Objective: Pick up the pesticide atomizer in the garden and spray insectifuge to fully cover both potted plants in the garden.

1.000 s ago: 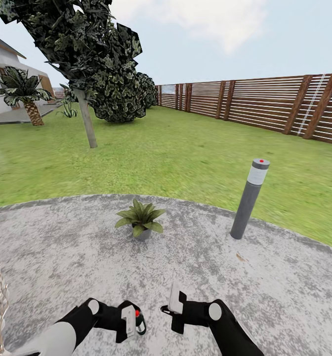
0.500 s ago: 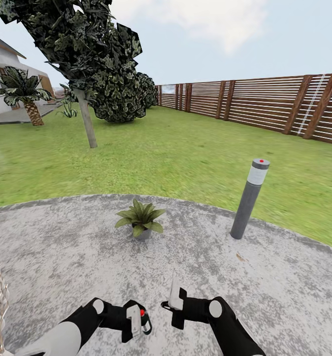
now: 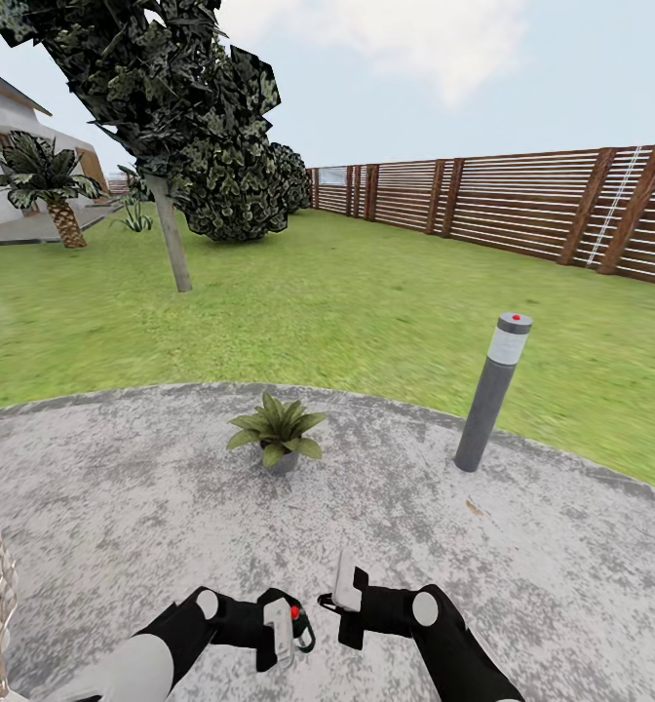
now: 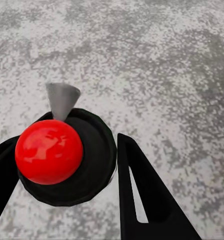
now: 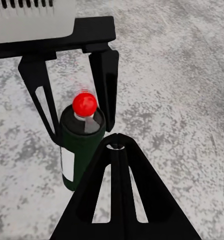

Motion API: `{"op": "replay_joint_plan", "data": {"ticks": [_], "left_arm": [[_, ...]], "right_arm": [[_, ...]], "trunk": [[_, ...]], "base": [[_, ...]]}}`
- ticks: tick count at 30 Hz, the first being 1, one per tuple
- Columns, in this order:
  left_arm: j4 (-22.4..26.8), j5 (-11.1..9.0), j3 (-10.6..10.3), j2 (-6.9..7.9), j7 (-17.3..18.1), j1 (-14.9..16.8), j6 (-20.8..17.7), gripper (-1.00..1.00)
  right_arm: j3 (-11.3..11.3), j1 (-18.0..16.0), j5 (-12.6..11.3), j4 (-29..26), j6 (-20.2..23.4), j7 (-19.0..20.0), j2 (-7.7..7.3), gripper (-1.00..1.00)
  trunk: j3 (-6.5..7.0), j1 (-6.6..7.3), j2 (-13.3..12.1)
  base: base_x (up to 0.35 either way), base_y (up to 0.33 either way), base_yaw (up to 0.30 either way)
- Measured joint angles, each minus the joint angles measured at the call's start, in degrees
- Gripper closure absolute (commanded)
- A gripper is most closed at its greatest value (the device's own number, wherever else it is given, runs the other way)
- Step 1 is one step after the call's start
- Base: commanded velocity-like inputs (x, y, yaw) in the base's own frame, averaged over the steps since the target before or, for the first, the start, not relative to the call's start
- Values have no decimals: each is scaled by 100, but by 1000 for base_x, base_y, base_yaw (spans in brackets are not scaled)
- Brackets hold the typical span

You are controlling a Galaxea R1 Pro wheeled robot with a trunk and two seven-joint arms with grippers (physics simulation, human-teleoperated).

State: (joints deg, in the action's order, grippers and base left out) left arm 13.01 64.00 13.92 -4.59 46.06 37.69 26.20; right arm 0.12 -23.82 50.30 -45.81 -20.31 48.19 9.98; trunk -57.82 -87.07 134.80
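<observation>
1. Head view: my left gripper sits low, just left of centre, clamped on the pesticide atomizer, dark bottle w/ red spot on top poking up between my fingers. My right gripper is just beside it to the right, black fingers pointing left, nothing in it; can't tell the gap from here. Both hang over the round grey paving. One potted plant, a light-green rosette in a small grey pot, stands on the paving ahead of my hands, well apart from them. Grey post lamp w/ red dot stands upright at the paving's right edge. Beyond: lawn, slatted wooden fence along the right, a leaning tree, a palm & a house far left

2. Left wrist view: the atomizer's red ball and round dark top sit between my two black fingers, one each side, touching or nearly so. A grey nozzle cone sticks out past the ball. Speckled paving underneath

3. Right wrist view: my right fingers meet at the tips, so this hand is closed w/ nothing in it. Just past them I see my left gripper w/ its fingers either side of the atomizer: dark green body, white label, greyish top, red ball; bottle upright over the paving
</observation>
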Motion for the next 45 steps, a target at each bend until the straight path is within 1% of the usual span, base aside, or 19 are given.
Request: {"op": "replay_joint_plan", "data": {"ticks": [6, 7, 8, 9, 12, 21, 27, 33, 35, 37, 39, 45], "left_arm": [[0, -39, 8, -15, 0, 0, 23, 100], [0, -95, 6, -18, 4, 0, 26, 100], [1, -211, 8, -19, 9, 0, 109, 100], [0, -266, 5, -20, 12, 0, 220, 100], [0, -327, 7, -20, 14, 0, 347, 100], [-21, -339, 15, -57, 55, 0, 393, 100], [-52, -340, 17, -141, 58, 0, 392, 100], [-48, -345, 17, -164, 58, 0, 391, 100], [-45, -377, 18, -174, 58, 0, 391, 100], [-44, -477, 19, -177, 58, 0, 397, 100], [-44, -526, 18, -182, 59, 0, 399, 100], [-44, -550, 16, -186, 59, 0, 400, 100]], "right_arm": [[-4, 2, 0, 0, 0, 0, 0, 100], [-2, 2, 0, 1, 0, 0, 0, 100], [-3, 2, 0, 3, 0, 0, 0, 100], [-4, 2, 0, 5, 0, 0, 0, 100], [-5, 2, 0, 8, 0, 0, 0, 100], [-5, 2, 0, 9, 0, 0, 0, 100], [-4, 1, 0, 9, 0, 0, 0, 100], [-5, 2, 0, 7, 0, 0, 0, 100], [-7, 2, 0, 8, 0, 0, 0, 100], [-6, 2, 0, 9, 0, 0, 0, 100], [-6, 2, 0, 9, 0, 0, 0, 100], [-5, 1, 0, 9, 0, 0, 0, 100]], "trunk": [[0, 0, 0], [0, 0, 0], [0, 0, 0], [0, 0, 0], [0, 0, 0], [0, 0, 0], [0, 0, 0], [0, 0, 0], [0, 0, 0], [0, 0, 0], [0, 0, 0], [0, 0, 0]], "base": [[0, 0, 0], [0, 0, 0], [0, 0, 0], [0, 0, 0], [0, 0, 0], [0, 0, 0], [0, 0, 0], [0, 0, 0], [0, 0, 0], [0, 0, 0], [0, 0, 0], [0, 0, 0]]}}
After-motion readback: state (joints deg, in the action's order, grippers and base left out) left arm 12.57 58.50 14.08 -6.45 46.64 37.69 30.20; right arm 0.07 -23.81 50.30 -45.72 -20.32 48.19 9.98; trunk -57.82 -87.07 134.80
